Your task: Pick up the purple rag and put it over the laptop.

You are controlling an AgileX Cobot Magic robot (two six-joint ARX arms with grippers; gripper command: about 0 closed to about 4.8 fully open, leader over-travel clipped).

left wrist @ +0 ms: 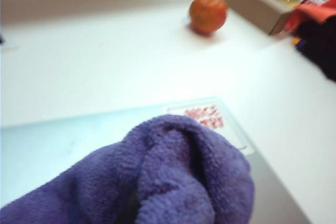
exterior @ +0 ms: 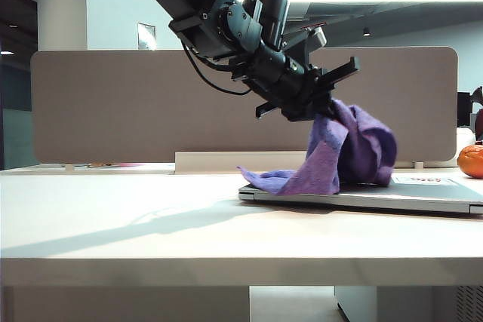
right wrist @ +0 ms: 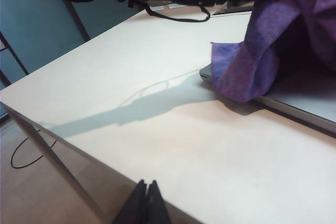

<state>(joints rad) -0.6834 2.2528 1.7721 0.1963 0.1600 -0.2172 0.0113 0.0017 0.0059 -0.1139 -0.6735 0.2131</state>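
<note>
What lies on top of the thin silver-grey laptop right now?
The fuzzy purple rag, held up by the left gripper, drapes onto the thin silver-grey laptop; its red-printed white sticker shows. The lid under the cloth is hidden.

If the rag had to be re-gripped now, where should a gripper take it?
Probably the bunched fold at the top of the rag, from above, where the left gripper already pinches it. It stands clear of the laptop; the trailing corner lies flat on the lid edge.

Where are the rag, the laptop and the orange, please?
rag (exterior: 355, 148), exterior view, the bunched hanging part.
laptop (exterior: 423, 195), exterior view, bare lid right of the cloth.
orange (left wrist: 208, 13), left wrist view, its middle.
</note>
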